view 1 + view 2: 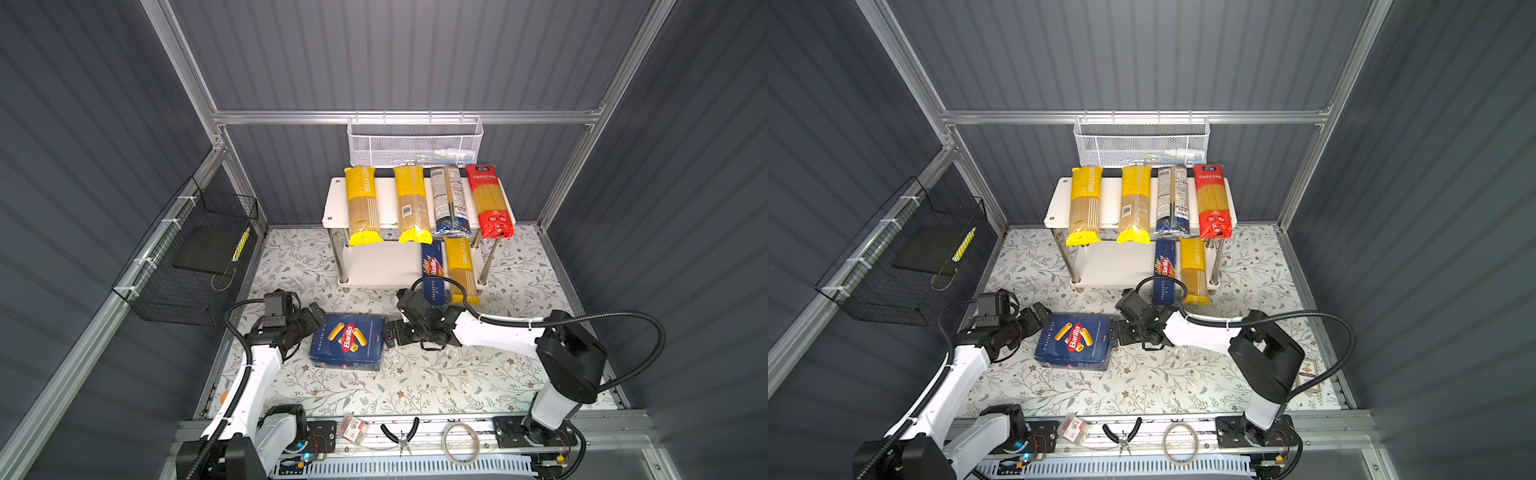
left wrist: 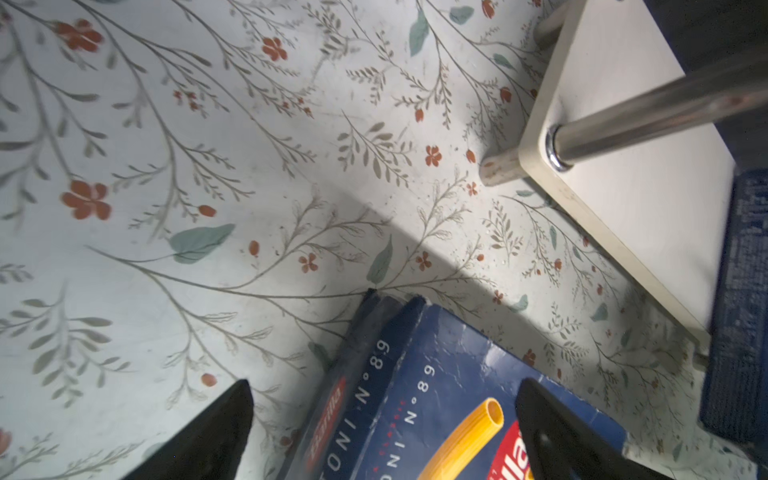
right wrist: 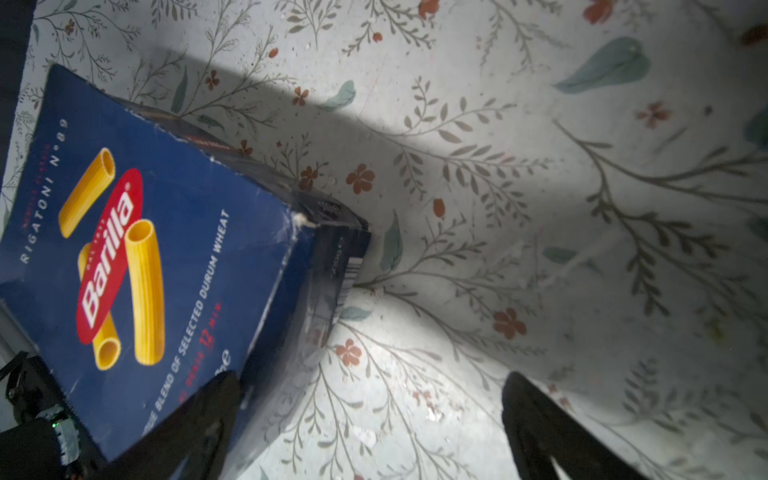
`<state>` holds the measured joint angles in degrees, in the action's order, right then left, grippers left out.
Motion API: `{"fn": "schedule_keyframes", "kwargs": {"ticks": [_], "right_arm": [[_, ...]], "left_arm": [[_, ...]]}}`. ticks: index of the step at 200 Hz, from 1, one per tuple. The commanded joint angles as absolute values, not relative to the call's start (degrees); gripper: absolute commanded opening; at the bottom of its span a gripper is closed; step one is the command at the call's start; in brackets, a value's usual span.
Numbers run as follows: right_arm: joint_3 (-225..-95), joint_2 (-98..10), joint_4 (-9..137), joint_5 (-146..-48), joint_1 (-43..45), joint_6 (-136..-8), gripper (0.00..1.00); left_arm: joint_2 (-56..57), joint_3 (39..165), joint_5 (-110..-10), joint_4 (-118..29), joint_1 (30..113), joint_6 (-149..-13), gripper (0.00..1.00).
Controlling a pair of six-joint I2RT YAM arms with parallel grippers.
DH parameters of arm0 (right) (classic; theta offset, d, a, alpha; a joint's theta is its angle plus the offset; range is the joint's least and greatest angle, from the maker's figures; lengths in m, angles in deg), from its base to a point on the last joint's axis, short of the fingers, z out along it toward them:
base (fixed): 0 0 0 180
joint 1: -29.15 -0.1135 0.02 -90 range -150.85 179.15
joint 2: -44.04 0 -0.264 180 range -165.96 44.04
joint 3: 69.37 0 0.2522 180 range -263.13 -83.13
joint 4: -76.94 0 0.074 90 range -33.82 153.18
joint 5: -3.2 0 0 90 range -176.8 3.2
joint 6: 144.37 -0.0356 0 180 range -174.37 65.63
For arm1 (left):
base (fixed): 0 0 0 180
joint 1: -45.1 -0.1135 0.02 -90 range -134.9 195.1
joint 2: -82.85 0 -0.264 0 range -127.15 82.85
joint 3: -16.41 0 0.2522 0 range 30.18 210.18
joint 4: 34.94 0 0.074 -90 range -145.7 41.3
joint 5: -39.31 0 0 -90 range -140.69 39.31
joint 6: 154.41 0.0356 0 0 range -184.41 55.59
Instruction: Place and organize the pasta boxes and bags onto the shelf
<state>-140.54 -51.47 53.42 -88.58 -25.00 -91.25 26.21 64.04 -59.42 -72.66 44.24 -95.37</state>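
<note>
**A:** Where is the rigatoni box (image 1: 348,347)?

**B:** It lies flat on the counter (image 1: 415,374), label up, near the middle. It is on the near side of the shelf (image 1: 385,199) and apart from it.

**A:** And the grippers?

**B:** The left gripper (image 1: 316,318) sits at the box's left end and the right gripper (image 1: 390,332) at its right end. Both are released, jaws spread wide. In each wrist view one finger (image 2: 561,436) overlaps the box's face and the other is over bare counter, so neither clamps the box.

**A:** What's on the shelf?

**B:** The top tier has four bags side by side. From left to right they are a yellow bag (image 1: 362,203), a second yellow bag (image 1: 411,203), a dark blue bag (image 1: 451,199) and a red bag (image 1: 489,201). Their near ends overhang the edge. On the right of the lower tier, a spaghetti box (image 1: 432,270) and a third yellow bag (image 1: 461,266) lie together, sticking out toward the near side.
</note>
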Motion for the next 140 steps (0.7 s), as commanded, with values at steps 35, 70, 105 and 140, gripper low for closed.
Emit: {"fn": "schedule_keyframes", "kwargs": {"ticks": [35,70,105,140], "right_arm": [[-129.83,-43.10,68.01,-91.71,-25.99,-97.66,0.99],[-128.44,-44.18,71.87,-92.47,-28.34,-99.16,0.94],[-126.98,-46.27,76.49,-93.91,-30.69,-102.14,0.87],[-126.35,-49.10,80.19,-95.15,-31.66,-104.93,0.86]], "left_arm": [[31.23,58.82,-64.32,-70.12,43.87,-92.81,0.99],[32.46,53.82,-71.23,-64.53,43.95,-94.15,0.99],[32.49,50.92,-74.55,-62.50,43.94,-94.37,0.99],[35.13,48.69,-77.61,-60.12,43.96,-95.44,0.99]]}}
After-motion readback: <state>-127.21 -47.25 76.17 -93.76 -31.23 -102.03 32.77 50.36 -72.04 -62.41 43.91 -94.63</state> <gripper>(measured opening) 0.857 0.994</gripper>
